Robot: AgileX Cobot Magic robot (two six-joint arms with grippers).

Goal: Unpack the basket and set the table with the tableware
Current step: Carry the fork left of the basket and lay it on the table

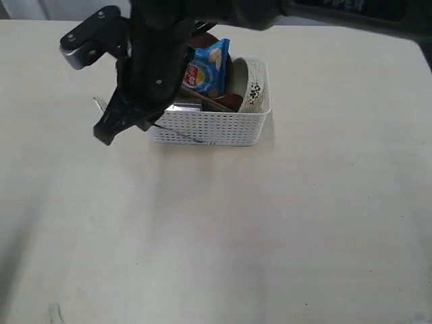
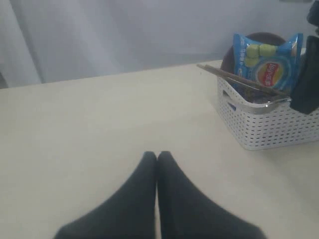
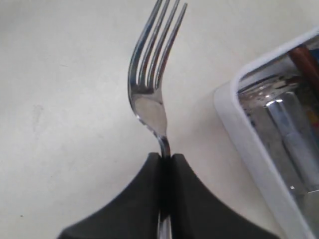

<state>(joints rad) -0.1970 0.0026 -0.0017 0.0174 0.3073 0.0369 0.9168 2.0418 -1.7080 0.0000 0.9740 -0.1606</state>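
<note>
My right gripper (image 3: 165,157) is shut on the neck of a steel fork (image 3: 149,74), whose tines stick out past the fingertips over the pale table (image 1: 223,229). In the exterior view this gripper (image 1: 109,131) hangs just left of the white lattice basket (image 1: 209,128). Standing in the basket are an off-white bowl (image 1: 253,84), a brown plate (image 2: 254,37), wooden chopsticks (image 2: 239,79) and a steel cup (image 3: 279,114). My left gripper (image 2: 157,155) is shut and empty, high over bare table, well away from the basket (image 2: 269,129).
A blue chips bag (image 1: 208,67) stands upright in the basket in front of the plate. The right arm (image 1: 155,54) crosses over the basket's left end. Bare tabletop lies in front of the basket and to both sides.
</note>
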